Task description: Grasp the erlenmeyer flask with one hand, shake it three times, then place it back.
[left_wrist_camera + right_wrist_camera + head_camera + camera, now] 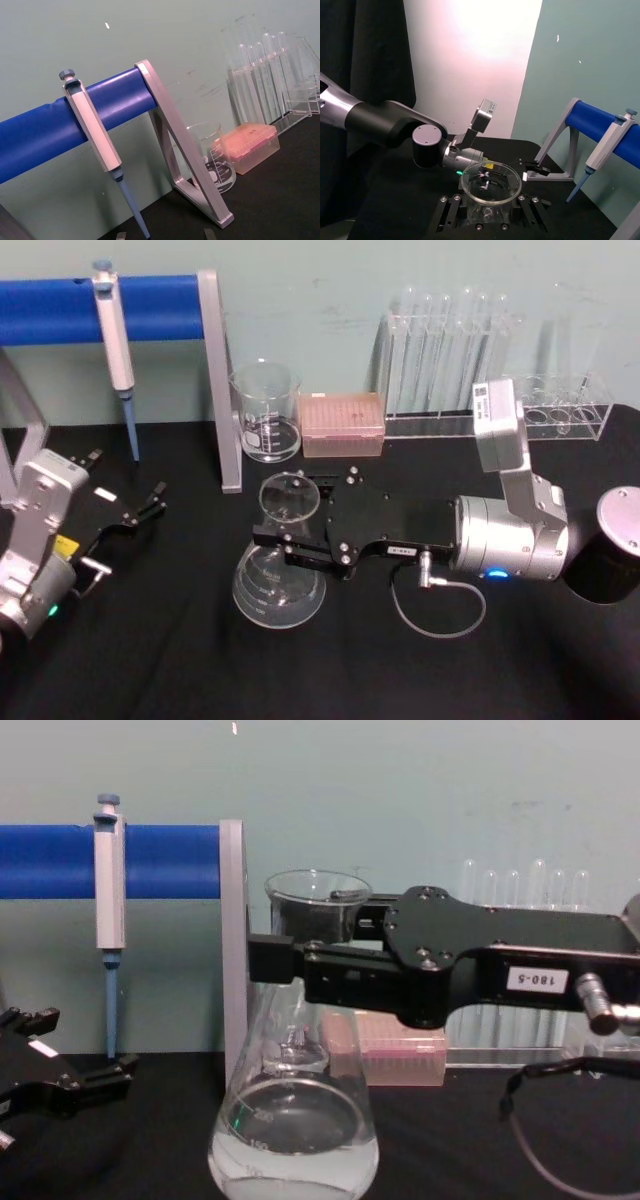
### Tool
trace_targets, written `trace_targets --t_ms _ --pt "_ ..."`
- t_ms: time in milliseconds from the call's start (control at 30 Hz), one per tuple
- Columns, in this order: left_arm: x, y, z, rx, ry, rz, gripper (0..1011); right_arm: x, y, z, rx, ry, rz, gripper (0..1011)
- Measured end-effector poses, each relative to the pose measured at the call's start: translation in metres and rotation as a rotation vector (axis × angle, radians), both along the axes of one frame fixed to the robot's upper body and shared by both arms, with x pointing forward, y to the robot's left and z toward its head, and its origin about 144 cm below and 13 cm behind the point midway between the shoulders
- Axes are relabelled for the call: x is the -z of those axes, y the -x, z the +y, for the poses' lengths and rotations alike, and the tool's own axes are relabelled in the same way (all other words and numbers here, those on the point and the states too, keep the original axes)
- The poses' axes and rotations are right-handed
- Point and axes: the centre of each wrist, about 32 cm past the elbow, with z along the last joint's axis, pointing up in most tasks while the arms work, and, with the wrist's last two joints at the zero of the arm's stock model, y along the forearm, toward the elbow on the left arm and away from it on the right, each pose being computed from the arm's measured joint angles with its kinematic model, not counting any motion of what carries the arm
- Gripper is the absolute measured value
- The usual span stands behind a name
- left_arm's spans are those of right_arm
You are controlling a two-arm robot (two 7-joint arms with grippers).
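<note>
**A:** Where is the erlenmeyer flask (278, 585)?

**B:** Near the middle of the black table (150, 670), in front of the beaker (265, 412) and the pink tip box (342, 425); clear liquid lies in its wide base; whether that base touches the table, I cannot tell.

**A:** And the right gripper (287, 512)?

**B:** It reaches in from the right, flat and level; its two black fingers (275, 960) sit on either side of the flask's neck, just under the flared rim, clamped on the glass; the right wrist view looks down into the flask's mouth between them; a small white number label sits on its body, and a grey cable (440, 612) loops from the silver wrist.

**A:** Is the flask upright?

**B:** Nearly; in the chest view the neck leans slightly to the right of the base.

**A:** The left gripper (143, 506)?

**B:** Idle over the table's left side, well apart from the flask; its fingers are spread and hold nothing.

**A:** What stands behind?

**B:** A pipette (115, 340) hangs on a blue bar (50, 308) at the back left; a clear rack of test tubes (450, 350) stands at the back right, beside the tip box.
</note>
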Motion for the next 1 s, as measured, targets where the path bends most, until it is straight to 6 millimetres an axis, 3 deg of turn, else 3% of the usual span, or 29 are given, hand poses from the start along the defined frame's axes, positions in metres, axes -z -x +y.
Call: trace_targets --t_ms 533,1000 --pt "0.0000 0.0000 0.0000 0.000 0.000 0.000 1001 -0.0004 0.0006 0.0010 0.099 -0.022 0.008 453" --pt "0.0000 0.0000 0.0000 0.000 0.000 0.000 1001 -0.0006 -0.0041 -0.0026 0.412 -0.072 0.042 456"
